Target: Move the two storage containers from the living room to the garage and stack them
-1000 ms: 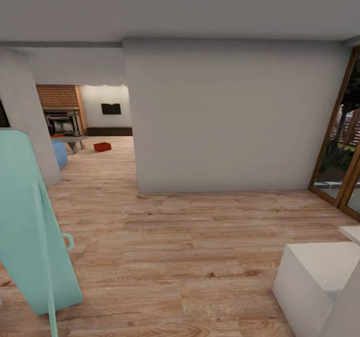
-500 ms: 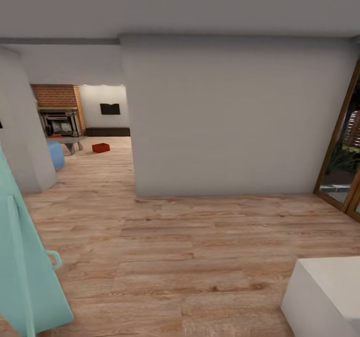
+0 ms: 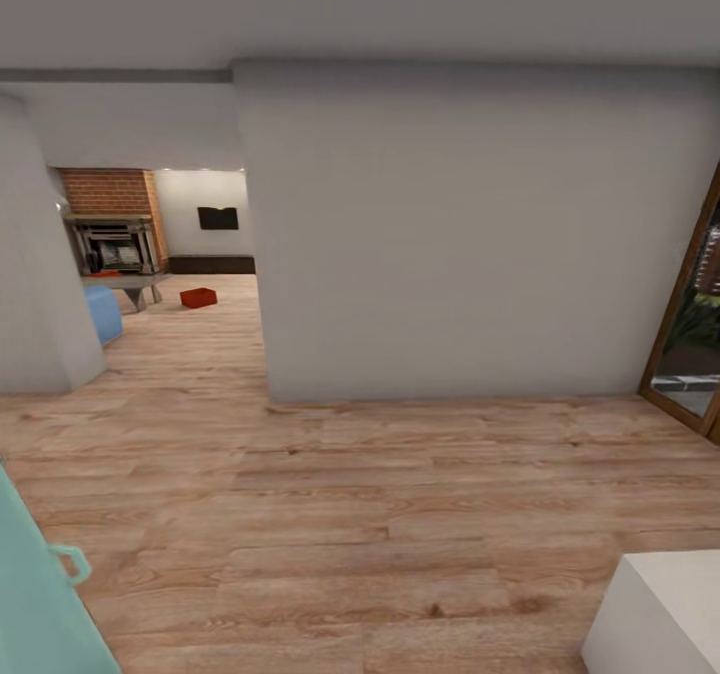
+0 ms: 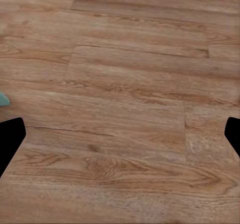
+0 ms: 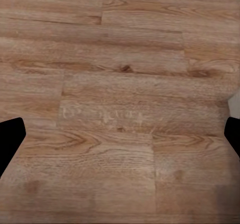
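One orange-red storage container [image 3: 198,298] sits far off on the light wood planks of the living room [image 3: 150,254], seen through the opening left of the wall, near the brick fireplace [image 3: 112,229]. The garage and its floor are out of view. In the left wrist view my left gripper [image 4: 120,139] hangs open over bare wood planks, its dark fingertips [image 4: 10,140] wide apart with nothing between them. My right gripper [image 5: 120,141] is likewise open above the planks, its fingertips [image 5: 10,139] at the picture's sides.
A broad white wall block [image 3: 450,234] stands straight ahead, with a white pillar [image 3: 35,284] at the left. A mint-green object [image 3: 35,604] is close at the lower left, a white box [image 3: 665,614] at the lower right. Wood-framed glass doors [image 3: 695,344] are at the right. A blue object [image 3: 100,314] lies beside the passage.
The camera has moved: the mint-green object and the white box have slid toward the lower corners and the glass doors toward the right edge. The container lies where it was.
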Controlling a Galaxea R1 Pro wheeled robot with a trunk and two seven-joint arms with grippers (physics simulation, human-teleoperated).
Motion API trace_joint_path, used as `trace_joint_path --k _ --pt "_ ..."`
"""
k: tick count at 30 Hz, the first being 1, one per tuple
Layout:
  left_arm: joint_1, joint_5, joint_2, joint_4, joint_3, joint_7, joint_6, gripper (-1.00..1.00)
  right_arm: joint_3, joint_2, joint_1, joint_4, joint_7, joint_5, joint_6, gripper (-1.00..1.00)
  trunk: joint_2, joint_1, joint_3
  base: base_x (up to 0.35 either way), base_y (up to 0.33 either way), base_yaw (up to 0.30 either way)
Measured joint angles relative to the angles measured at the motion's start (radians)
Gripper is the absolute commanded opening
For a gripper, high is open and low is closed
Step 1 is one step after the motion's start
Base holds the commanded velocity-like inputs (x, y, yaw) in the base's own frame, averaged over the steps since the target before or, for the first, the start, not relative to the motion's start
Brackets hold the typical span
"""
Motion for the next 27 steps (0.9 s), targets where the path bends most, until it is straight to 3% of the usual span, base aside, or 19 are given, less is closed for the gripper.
trace_joint_path --k 16,27 --pt "0.000 0.001 0.001 0.000 0.000 0.000 0.000 1.00 -0.001 0.000 0.000 0.000 -0.006 -0.001 0.000 1.00 0.000 0.000 0.000 0.325 0.000 0.007" --pt "0.000 0.004 0.003 0.000 0.000 0.000 0.000 1.00 0.000 0.000 0.000 0.000 -0.007 -0.002 0.000 1.00 0.000 0.000 0.000 0.327 0.000 0.264"
